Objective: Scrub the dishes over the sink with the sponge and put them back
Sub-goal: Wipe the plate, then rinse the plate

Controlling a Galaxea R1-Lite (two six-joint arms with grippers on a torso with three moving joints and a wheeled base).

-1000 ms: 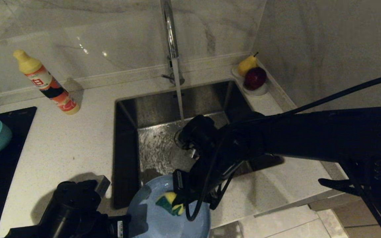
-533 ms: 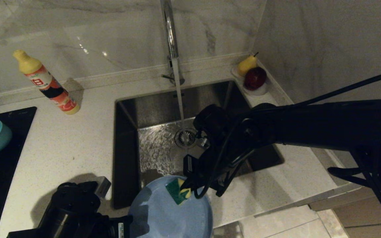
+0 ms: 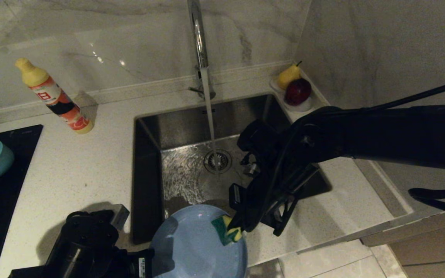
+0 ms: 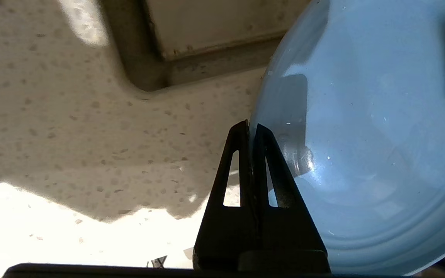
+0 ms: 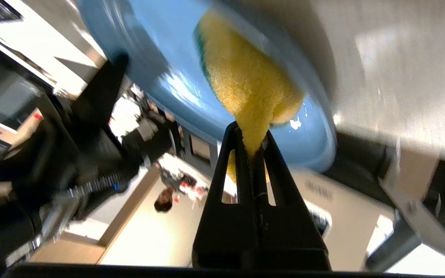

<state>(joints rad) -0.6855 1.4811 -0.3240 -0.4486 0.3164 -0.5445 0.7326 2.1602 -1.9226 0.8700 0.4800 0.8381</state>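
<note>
We held the plate (image 3: 191,247) by its rim over the sink's (image 3: 176,170) near edge, our left jaws (image 4: 248,127) clenched on it so runoff would fall in the basin. Our right jaws (image 5: 251,144) pinched the sponge (image 3: 227,230), scouring side against the plate's pale blue, glossy-wet face.

Likely home kitchen: steel sink (image 3: 176,127), running tap (image 3: 199,46), cooktop (image 3: 17,146), marble backsplash (image 3: 91,46).
</note>
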